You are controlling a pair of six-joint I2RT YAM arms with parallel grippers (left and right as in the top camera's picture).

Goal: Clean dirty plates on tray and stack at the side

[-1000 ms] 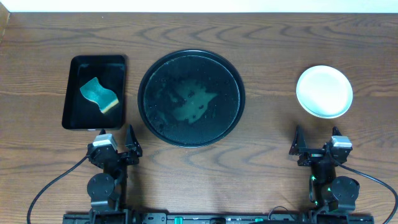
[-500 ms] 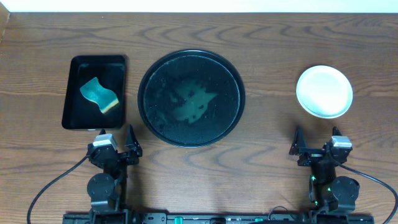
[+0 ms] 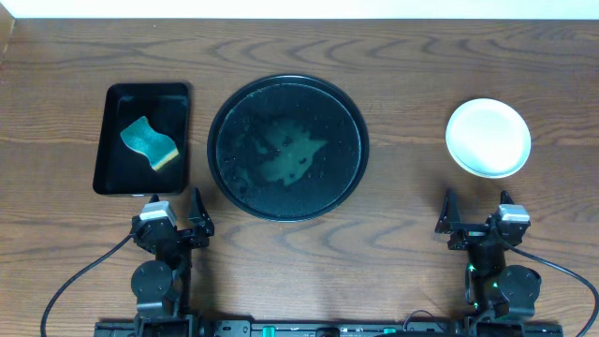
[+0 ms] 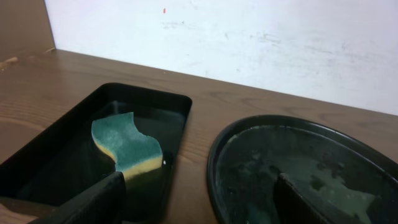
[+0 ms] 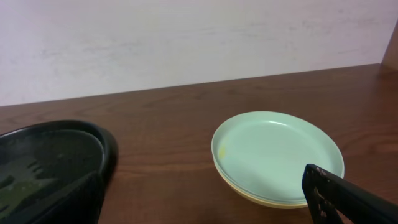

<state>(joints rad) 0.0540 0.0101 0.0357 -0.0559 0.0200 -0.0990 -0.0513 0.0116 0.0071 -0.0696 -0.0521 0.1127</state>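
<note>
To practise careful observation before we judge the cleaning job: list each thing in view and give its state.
Tray: smeared and wet-looking, no plates on it.
Plate: a single one beside the tray, small yellow mark on it.
Sponge: lying green side up in the small tray.
Left gripper: open, empty.
Right gripper: open, empty.

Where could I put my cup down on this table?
Bare wood lies between the round tray and the single plate, and along the far edge. The left is crowded: only a narrow strip separates the rectangular tray, holding a sponge, from the round tray.
</note>
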